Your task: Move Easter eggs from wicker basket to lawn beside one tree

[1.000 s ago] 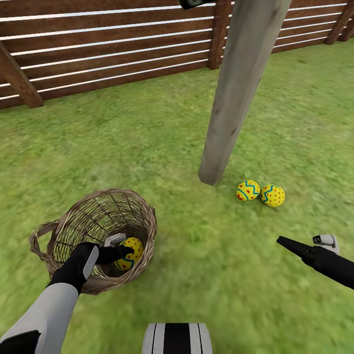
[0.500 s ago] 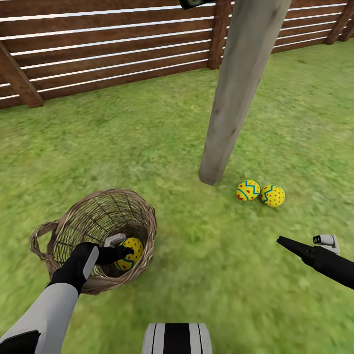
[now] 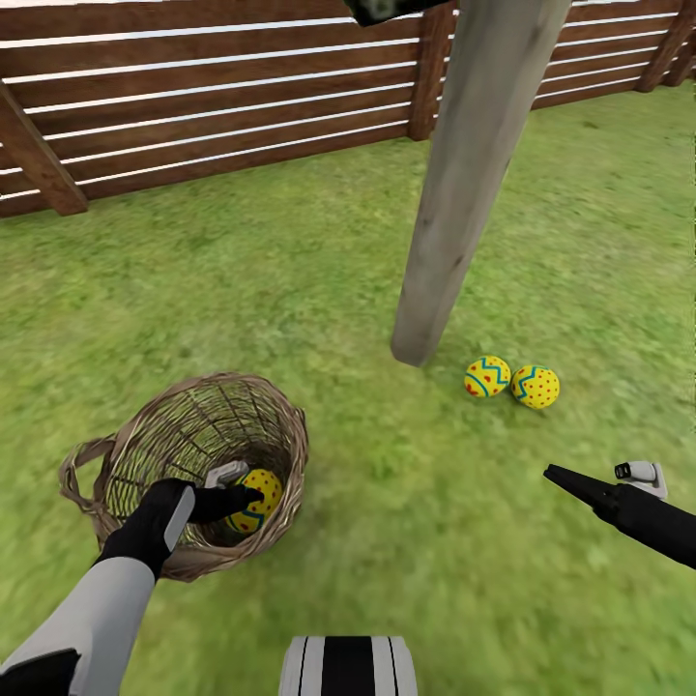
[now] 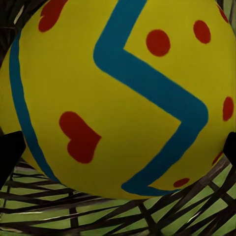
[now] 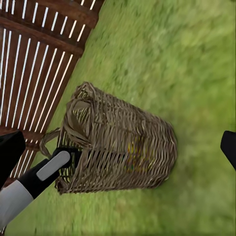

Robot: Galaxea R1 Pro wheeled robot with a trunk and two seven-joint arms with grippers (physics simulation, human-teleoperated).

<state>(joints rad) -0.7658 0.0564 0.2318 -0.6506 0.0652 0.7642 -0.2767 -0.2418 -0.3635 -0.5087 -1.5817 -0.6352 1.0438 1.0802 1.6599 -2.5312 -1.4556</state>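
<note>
Your left gripper [image 3: 244, 491] reaches into the basket [image 3: 145, 454], fingers pinching an egg [image 3: 257, 496] — the right gripper's [image 3: 604, 480] fingers spread, idle.

head camera tipped slightly; fence [image 3: 193, 106] sits lower in frame, nothing else moved

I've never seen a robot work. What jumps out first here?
The left pincer reaches into a wicker basket around a yellow egg with blue zigzags. Two matching eggs lie on the grass by a pale tree trunk.
</note>
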